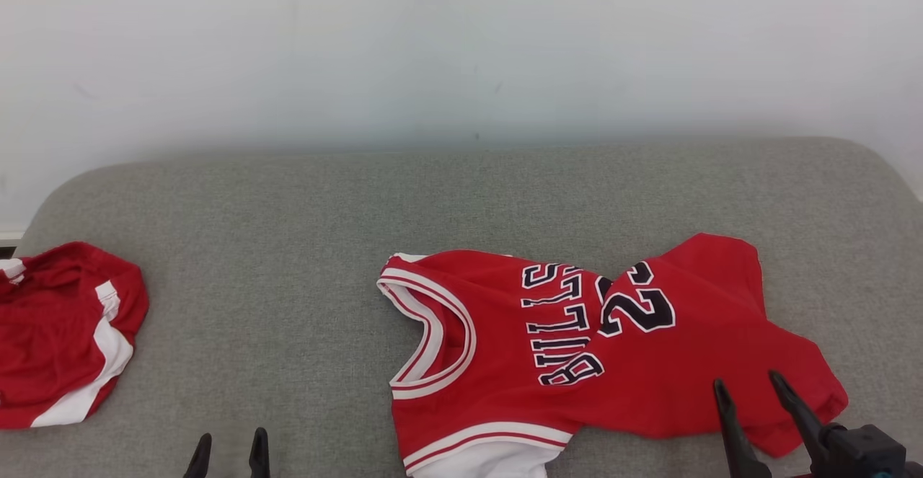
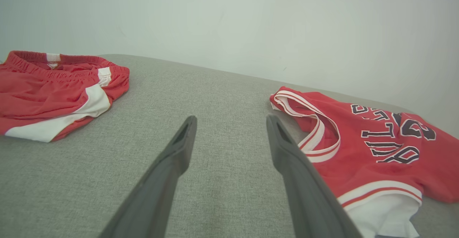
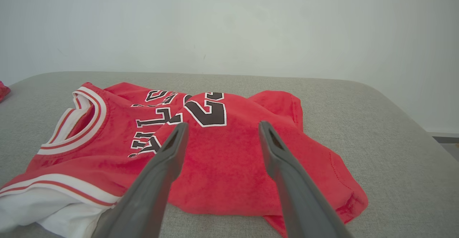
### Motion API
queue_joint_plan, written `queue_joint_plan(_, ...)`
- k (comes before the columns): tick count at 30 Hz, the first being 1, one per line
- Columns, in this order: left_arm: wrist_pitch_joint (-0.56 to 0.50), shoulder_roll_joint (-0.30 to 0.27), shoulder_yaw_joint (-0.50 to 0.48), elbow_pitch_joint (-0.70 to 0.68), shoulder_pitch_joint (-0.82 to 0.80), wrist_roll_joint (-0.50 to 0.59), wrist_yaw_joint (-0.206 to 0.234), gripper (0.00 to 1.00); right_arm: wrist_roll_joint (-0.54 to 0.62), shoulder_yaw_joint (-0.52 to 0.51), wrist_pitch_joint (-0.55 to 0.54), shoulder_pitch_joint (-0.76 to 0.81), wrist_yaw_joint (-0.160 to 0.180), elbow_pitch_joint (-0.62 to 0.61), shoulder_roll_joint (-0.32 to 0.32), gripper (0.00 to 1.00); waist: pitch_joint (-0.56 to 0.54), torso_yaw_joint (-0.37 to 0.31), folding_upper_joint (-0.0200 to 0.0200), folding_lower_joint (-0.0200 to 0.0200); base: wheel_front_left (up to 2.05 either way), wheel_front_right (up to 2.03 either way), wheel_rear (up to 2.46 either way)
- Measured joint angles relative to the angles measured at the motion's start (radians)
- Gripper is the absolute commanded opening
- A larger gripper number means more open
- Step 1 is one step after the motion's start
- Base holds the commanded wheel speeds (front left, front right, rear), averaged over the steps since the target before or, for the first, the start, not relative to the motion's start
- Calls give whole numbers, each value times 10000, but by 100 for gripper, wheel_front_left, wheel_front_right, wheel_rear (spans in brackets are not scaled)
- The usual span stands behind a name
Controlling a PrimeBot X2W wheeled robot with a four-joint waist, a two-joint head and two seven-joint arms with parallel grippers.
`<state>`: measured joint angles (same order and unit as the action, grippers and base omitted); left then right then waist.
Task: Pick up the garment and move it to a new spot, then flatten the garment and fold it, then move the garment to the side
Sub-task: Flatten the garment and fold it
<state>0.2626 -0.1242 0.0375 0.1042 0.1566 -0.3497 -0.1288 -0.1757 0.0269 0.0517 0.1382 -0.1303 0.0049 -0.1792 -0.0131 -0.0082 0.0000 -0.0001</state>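
The garment (image 1: 620,348) is a red basketball jersey with white trim and dark lettering, lying rumpled on the grey cushioned surface (image 1: 288,247), its lower part folded over the chest. It also lies at the right of the left wrist view as the garment (image 2: 373,144) and across the middle of the right wrist view as the garment (image 3: 222,152). My right gripper (image 1: 748,384) is open, its fingers over the garment's right hem, nothing between them; the right gripper (image 3: 222,130) hovers above the fabric. My left gripper (image 1: 229,442) is open at the bottom edge, left of the garment; the left gripper (image 2: 231,121) points at bare cushion.
Red shorts with white side stripes (image 1: 61,334) lie at the far left edge of the cushion, also seen as the shorts (image 2: 53,94). A pale wall (image 1: 461,45) rises behind the cushion. Bare cushion lies between the shorts and the jersey.
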Motion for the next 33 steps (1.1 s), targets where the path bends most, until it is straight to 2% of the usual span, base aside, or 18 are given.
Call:
queue_joint_plan(7, -449, -119, 533, 518, -586, -221, -4, 100, -132, -10, -77, -85, 0, -29, -58, 100, 9, -213, 0, 0, 0, 0, 0)
queue_joint_plan(14, -2261, -328, 1919, 1697, -2534, -1110, -23, 100, -203, 121, -174, -221, 0, -188, -56, 100, 157, -540, 0, 0, 0, 0, 0)
queue_joint_plan(18, -3110, -403, 2380, 2416, -3653, -1639, -21, 100, -268, 244, -284, -393, 0, -217, -79, 100, 341, -823, 0, 1, 0, 0, 0)
queue_joint_plan(22, -3756, -426, 2581, 3172, -4478, -2011, -21, 100, -343, 374, -278, -540, 0, -222, -113, 100, 558, -1184, 0, 1, 0, 0, 0)
queue_joint_plan(27, -4008, -556, 2592, 3940, -5102, -2155, -8, 100, -387, 508, -226, -738, 0, -146, -113, 100, 861, -1801, 0, 1, 0, 0, 0)
queue_joint_plan(33, -4138, -612, 2464, 4475, -5285, -2226, 274, 100, -443, 556, -140, -784, 0, -46, -113, 100, 1101, -2322, 1, 2, 0, 0, 0)
